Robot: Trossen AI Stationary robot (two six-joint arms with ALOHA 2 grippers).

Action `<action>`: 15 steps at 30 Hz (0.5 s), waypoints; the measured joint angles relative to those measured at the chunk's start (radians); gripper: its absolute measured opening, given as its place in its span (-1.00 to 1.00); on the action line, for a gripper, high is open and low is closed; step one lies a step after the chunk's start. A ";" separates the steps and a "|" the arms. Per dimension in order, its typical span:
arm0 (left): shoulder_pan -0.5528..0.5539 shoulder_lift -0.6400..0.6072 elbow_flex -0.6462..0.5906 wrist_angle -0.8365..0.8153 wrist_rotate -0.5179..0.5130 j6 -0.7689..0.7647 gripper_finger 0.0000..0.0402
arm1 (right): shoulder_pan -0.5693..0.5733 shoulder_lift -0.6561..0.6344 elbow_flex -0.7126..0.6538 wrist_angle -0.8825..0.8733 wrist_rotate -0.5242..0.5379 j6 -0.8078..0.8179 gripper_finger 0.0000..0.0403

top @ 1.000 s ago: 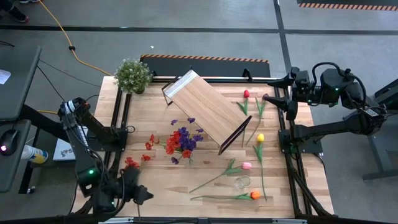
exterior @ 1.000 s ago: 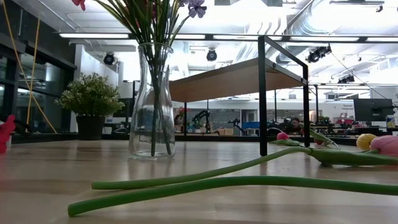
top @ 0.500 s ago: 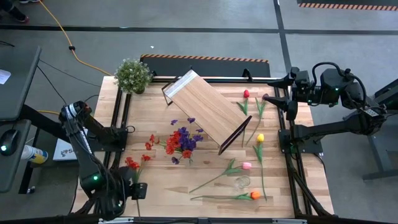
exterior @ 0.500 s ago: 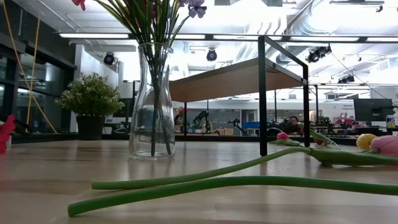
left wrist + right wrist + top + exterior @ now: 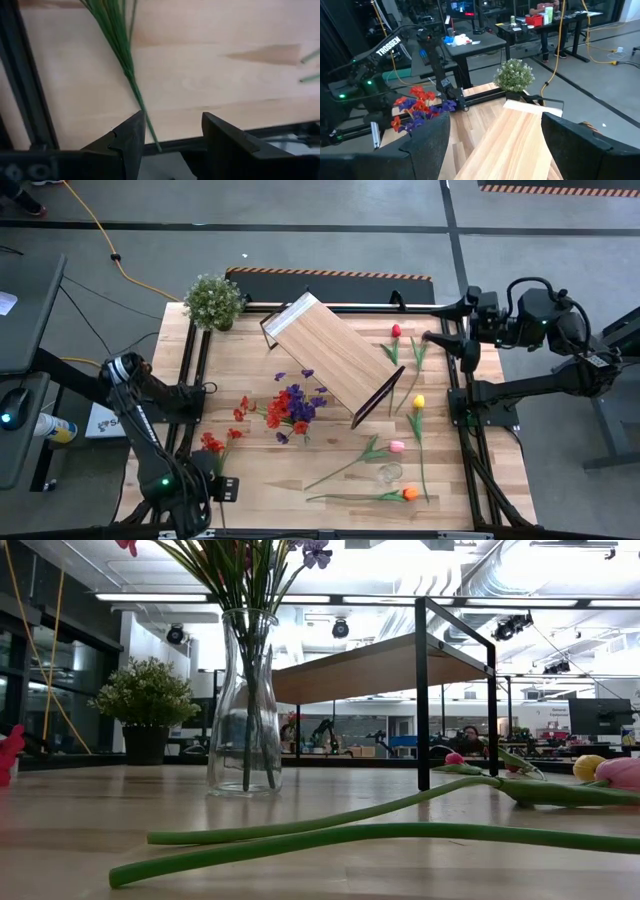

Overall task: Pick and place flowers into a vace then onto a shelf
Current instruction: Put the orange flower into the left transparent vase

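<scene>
Left gripper (image 5: 172,137): jaws apart astride green stem (image 5: 131,82), table edge.
Right gripper (image 5: 495,137): open, facing tilted light-wood shelf (image 5: 335,357).
Nearby: bushy potted plant (image 5: 213,300).

The scene is lit evenly from overhead, and the plank tabletop (image 5: 300,470) is rendered bright with only faint, soft shadows under the shelf (image 5: 335,358). In the low view, strong glare is thrown by ceiling light strips (image 5: 330,600), so the glass vase (image 5: 245,705) is partly backlit and the near stems (image 5: 380,833) are softened. In the left wrist view, the wood is washed pale and the dark fingers (image 5: 131,145) are blurred.
</scene>
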 joint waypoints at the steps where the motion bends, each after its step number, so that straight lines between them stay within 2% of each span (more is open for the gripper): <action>1: 0.000 0.004 0.000 -0.005 0.003 0.000 0.13 | 0.000 0.000 0.000 0.000 -0.001 0.000 0.50; 6: 0.000 0.016 0.000 -0.027 0.003 0.005 0.13 | 0.000 0.000 0.000 0.000 -0.003 0.019 0.50; 15: 0.000 0.016 0.000 0.003 -0.001 0.105 0.13 | 0.000 0.000 0.000 0.000 -0.003 0.020 0.50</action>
